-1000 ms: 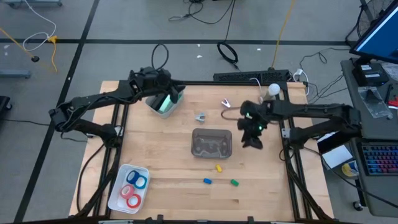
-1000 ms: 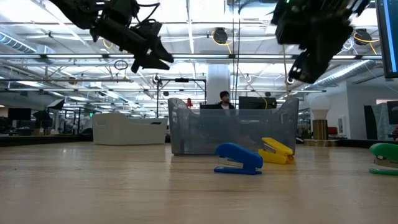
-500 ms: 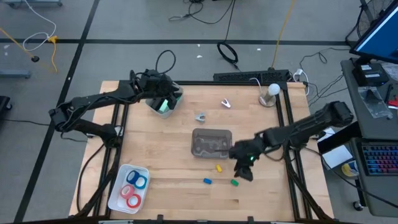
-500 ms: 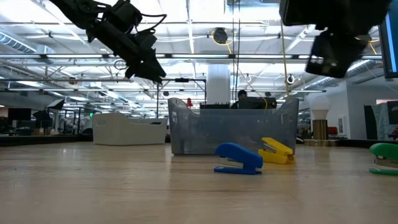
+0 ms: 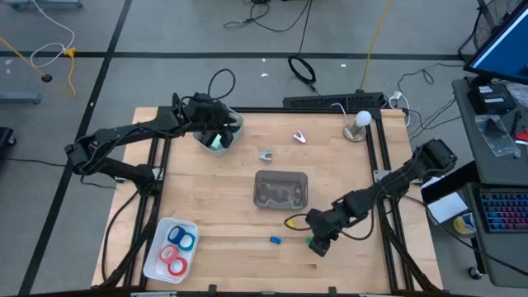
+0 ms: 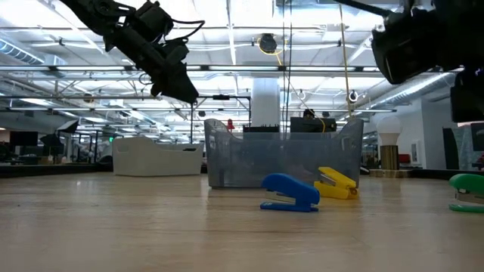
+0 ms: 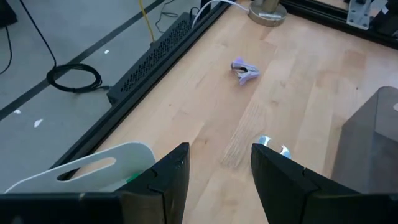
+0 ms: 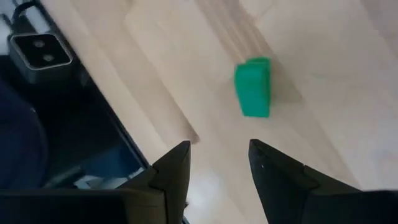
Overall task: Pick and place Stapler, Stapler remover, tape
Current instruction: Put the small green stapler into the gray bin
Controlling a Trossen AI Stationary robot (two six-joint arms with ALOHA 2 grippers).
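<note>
Step in hand: judging from the layout, the right gripper [image 5: 320, 244] is closing in on the green stapler [image 8: 253, 87] at the near side of the surface [image 5: 231, 247]; nothing is lifted yet.
Right jaws: parted and holding nothing; in the right wrist view the green stapler lies ahead of the two fingers, not yet between them.
Next move calls for: bringing the jaws down astride the green stapler, lined up across its narrow sides, then clenching before any lift. This is a judgement only.
Near row: the blue stapler [image 5: 275, 240] lies just beside the green one towards the left arm's side; the yellow stapler [image 6: 335, 183] sits a little farther back, near the clear bin.
Tape: red and blue rolls [image 5: 175, 250] lie in a white tray [image 5: 153, 257] at the near left corner, well apart from both arms.
Middle: the clear bin [image 5: 280, 190] stands at the centre of the surface.
Farther: a small grey remover [image 5: 266, 154] and a purple one [image 7: 245, 71] lie beyond the bin, untouched.
Left gripper [image 7: 216, 174]: hovers high at the far left over a white container [image 5: 216, 139] with something green inside; jaws released, empty.
View differences: the low view shows the yellow stapler plainly, whereas from above the right arm partly covers it; only the right wrist view shows the gap between jaws and green stapler; only the high view shows the tape.
</note>
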